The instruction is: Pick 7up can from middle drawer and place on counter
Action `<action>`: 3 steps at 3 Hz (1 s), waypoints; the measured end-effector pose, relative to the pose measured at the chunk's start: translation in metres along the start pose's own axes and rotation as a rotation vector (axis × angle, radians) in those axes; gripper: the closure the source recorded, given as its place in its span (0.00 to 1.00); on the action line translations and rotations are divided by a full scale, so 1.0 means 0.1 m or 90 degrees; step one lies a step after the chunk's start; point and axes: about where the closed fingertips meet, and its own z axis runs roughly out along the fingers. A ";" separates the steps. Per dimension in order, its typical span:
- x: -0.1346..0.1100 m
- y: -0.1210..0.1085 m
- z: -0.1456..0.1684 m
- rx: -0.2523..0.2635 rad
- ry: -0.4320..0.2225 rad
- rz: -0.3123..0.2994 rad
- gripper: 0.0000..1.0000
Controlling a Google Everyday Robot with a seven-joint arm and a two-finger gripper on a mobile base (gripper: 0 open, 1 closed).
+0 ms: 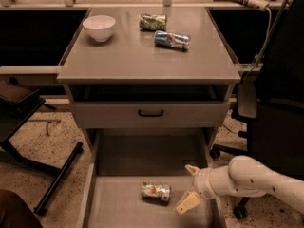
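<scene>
The 7up can (156,192) lies on its side on the floor of the open middle drawer (118,208), near the drawer's middle. My gripper (190,188) is open, its two pale fingers spread, just to the right of the can and a little above the drawer floor. It does not touch the can. The white arm reaches in from the lower right. The counter (137,56) is the grey top of the cabinet, above the drawer.
On the counter stand a white bowl (99,27), a dark green can (153,22) and a blue-silver-red can (172,40), both lying down. A closed drawer front with a black handle (150,113) is above. A black chair (270,103) is at the right, a black stand (52,179) at the left.
</scene>
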 end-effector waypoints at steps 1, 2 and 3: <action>0.28 0.10 0.43 0.022 -0.008 0.016 0.00; 0.50 0.08 0.82 0.053 -0.013 0.032 0.00; 0.50 0.08 0.82 0.053 -0.013 0.032 0.00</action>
